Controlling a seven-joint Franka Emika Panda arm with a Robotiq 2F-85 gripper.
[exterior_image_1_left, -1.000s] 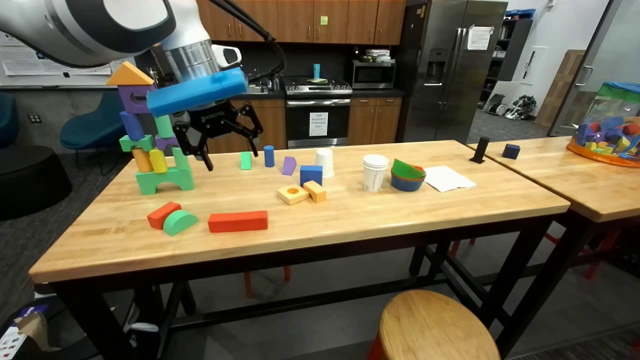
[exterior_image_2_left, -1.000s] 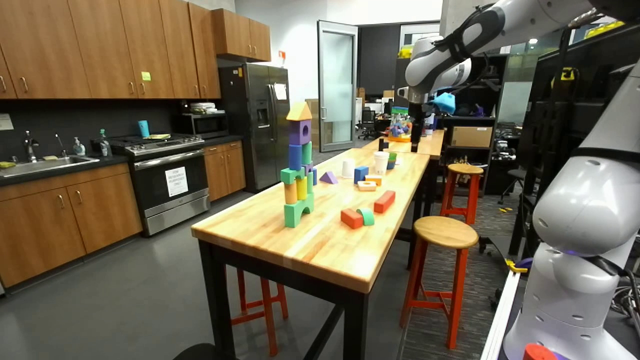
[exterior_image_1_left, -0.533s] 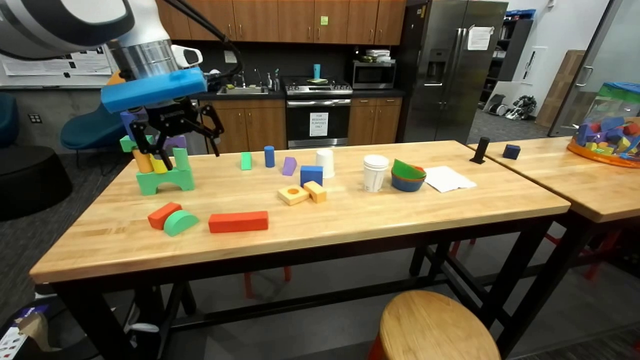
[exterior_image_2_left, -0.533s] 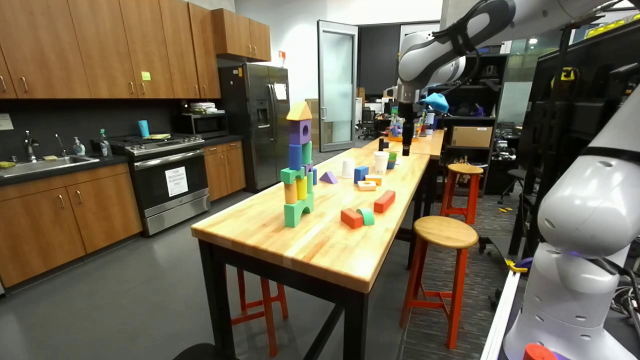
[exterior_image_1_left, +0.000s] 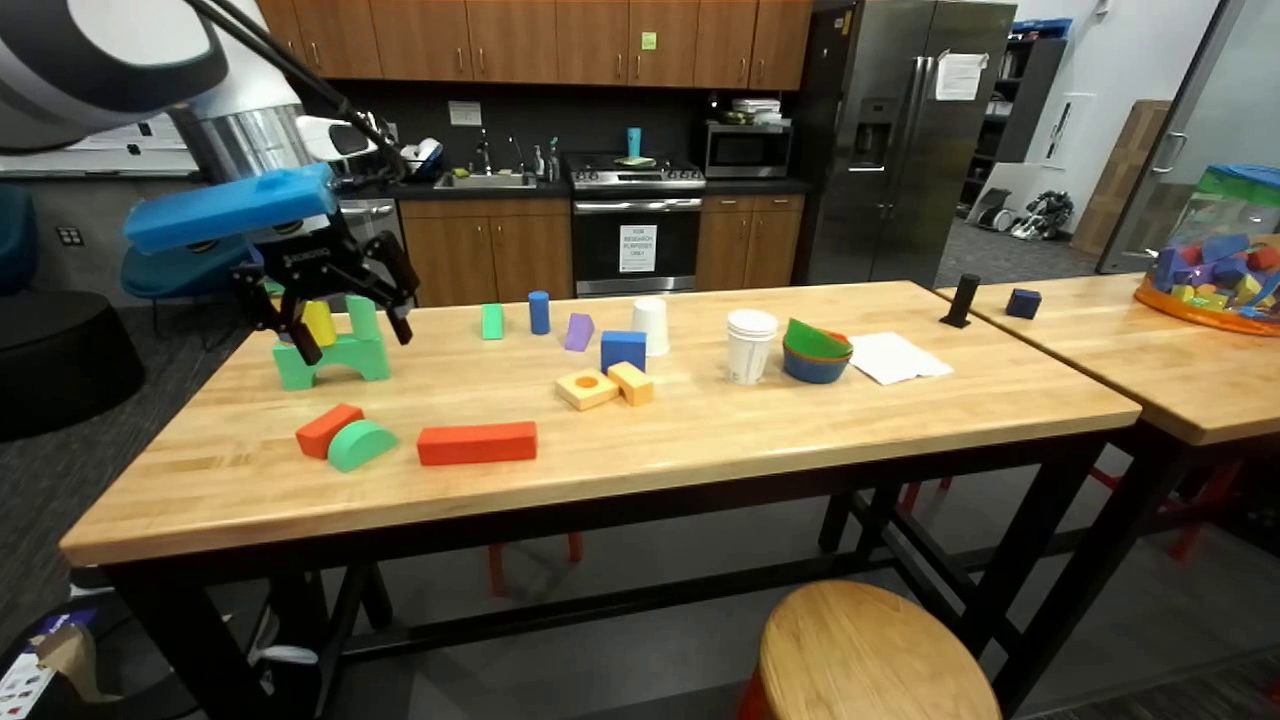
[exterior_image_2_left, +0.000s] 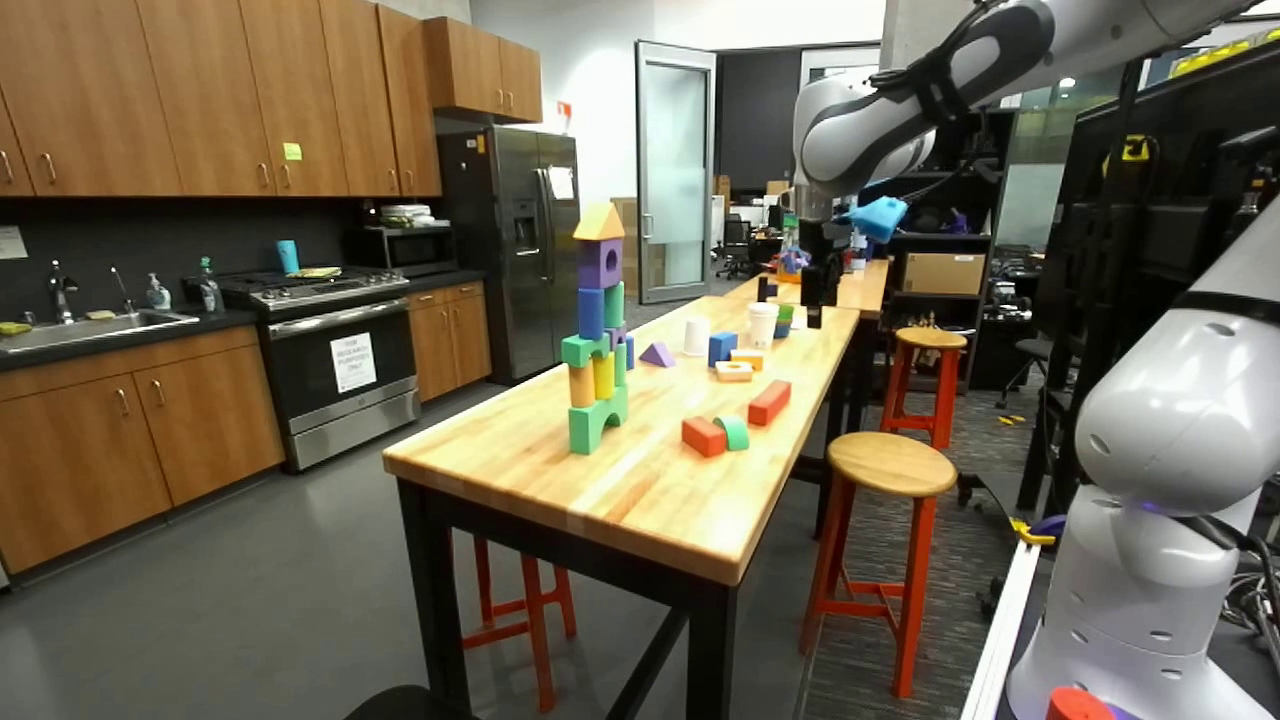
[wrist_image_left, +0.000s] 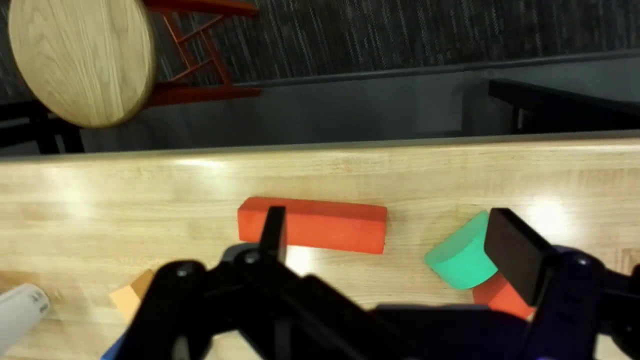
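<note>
My gripper (exterior_image_1_left: 356, 338) is open and empty, above the table, pointing down; it shows in an exterior view (exterior_image_2_left: 816, 312) and in the wrist view (wrist_image_left: 387, 220). In the wrist view its left finger overlaps a long red block (wrist_image_left: 330, 225) lying on the table. Its right finger partly covers a green half-round block (wrist_image_left: 462, 257) and a shorter red block (wrist_image_left: 502, 297), which are close together. All three lie below the gripper. In an exterior view the gripper hides part of a block tower standing on a green arch (exterior_image_1_left: 335, 360); the tower (exterior_image_2_left: 600, 330) shows whole in an exterior view.
Further along the table (exterior_image_1_left: 780, 440) are yellow blocks (exterior_image_1_left: 586, 389), a blue block (exterior_image_1_left: 623, 350), white cups (exterior_image_1_left: 750, 345), nested bowls (exterior_image_1_left: 815, 365) and paper (exterior_image_1_left: 893, 357). A wooden stool (exterior_image_1_left: 875, 650) stands by the near edge. A block container (exterior_image_1_left: 1215, 260) sits on the adjoining table.
In an exterior view my gripper has moved left and somewhat lower, and now covers more of the tower. It stays open. The blocks have not moved.
</note>
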